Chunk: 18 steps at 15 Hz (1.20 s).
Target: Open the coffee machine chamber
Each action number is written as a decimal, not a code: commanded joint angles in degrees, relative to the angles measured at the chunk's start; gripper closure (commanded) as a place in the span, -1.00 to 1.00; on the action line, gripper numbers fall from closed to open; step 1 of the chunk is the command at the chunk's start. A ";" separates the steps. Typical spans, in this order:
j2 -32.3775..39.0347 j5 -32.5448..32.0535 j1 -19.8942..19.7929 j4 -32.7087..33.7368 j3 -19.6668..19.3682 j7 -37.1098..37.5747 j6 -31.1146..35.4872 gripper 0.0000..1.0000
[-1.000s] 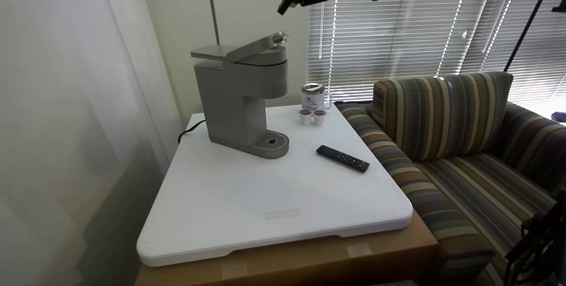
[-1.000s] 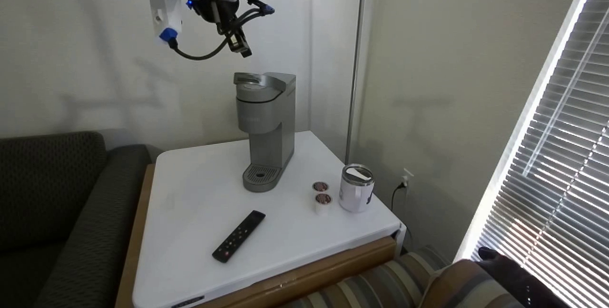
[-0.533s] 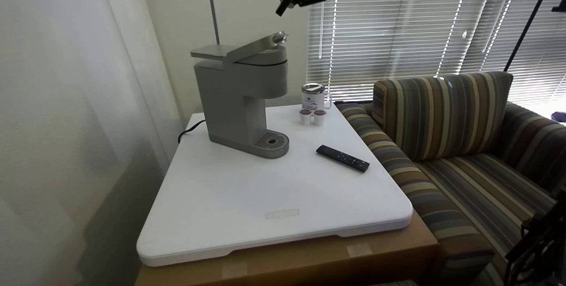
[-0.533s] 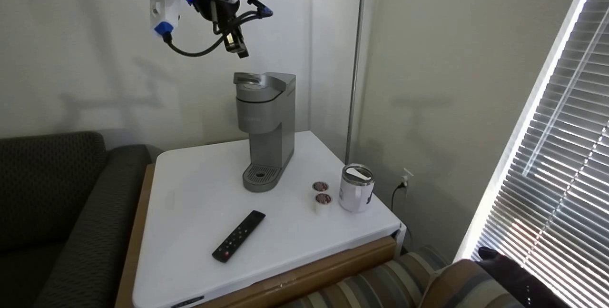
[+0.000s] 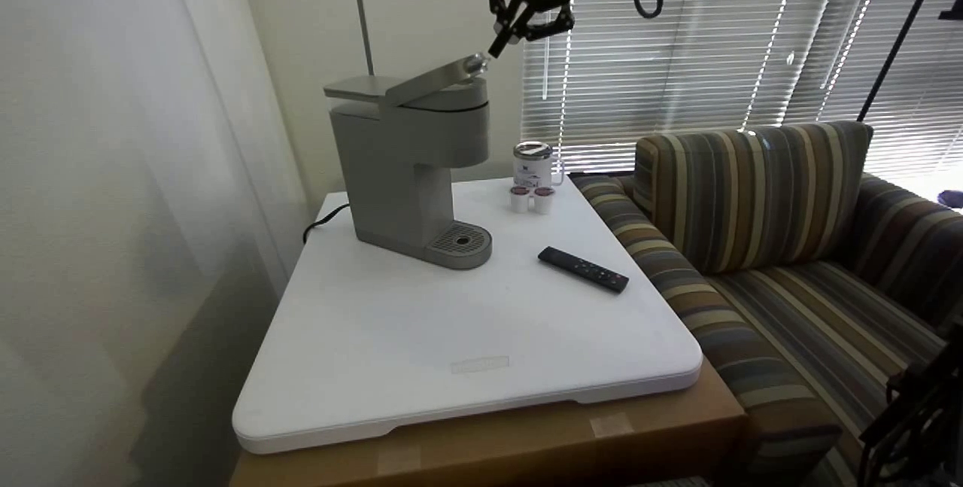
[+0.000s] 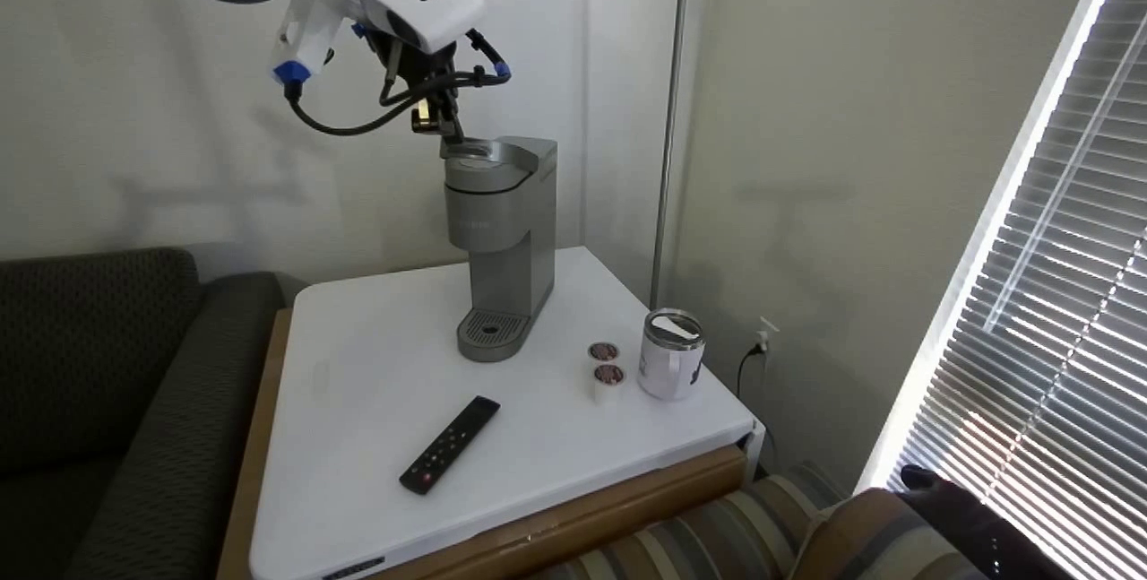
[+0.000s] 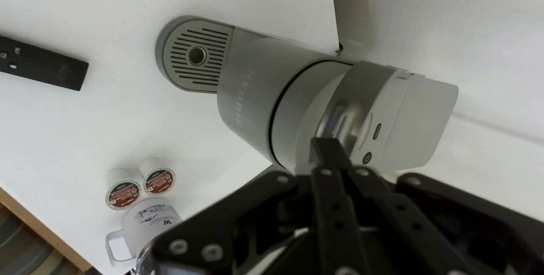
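Note:
The grey coffee machine (image 5: 391, 163) stands upright at the back of the white table; it also shows in an exterior view (image 6: 502, 266) and the wrist view (image 7: 259, 83). Its chamber lid (image 5: 432, 84) slopes up toward a shiny front handle edge (image 5: 475, 65), with a gap under the front. The lid also shows in the wrist view (image 7: 361, 92). My gripper (image 5: 493, 53) has its fingers together with nothing between them. The fingertips are at the handle's front edge, also seen in an exterior view (image 6: 459, 137) and the wrist view (image 7: 329, 149). I cannot tell whether they touch it.
A black remote (image 5: 583, 270) lies on the white table (image 5: 361, 351). Two coffee pods (image 6: 607, 376) and a white lidded mug (image 6: 672, 356) stand beside the machine. A striped armchair (image 5: 752, 201) adjoins the table. A thin pole (image 6: 672, 114) stands behind.
My gripper has come down from above the machine to the front edge of the lid. The fingers stay together. The lid and machine have not moved.

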 commanded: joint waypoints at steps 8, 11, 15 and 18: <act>3.90 3.68 -0.48 3.74 -0.96 -0.06 -6.83 1.00; 5.76 3.83 -0.80 6.28 -0.76 -0.86 -6.88 1.00; 7.80 3.53 -0.84 9.55 -0.67 -0.91 -7.32 1.00; 8.26 3.57 -0.90 10.40 -0.74 -0.99 -8.07 1.00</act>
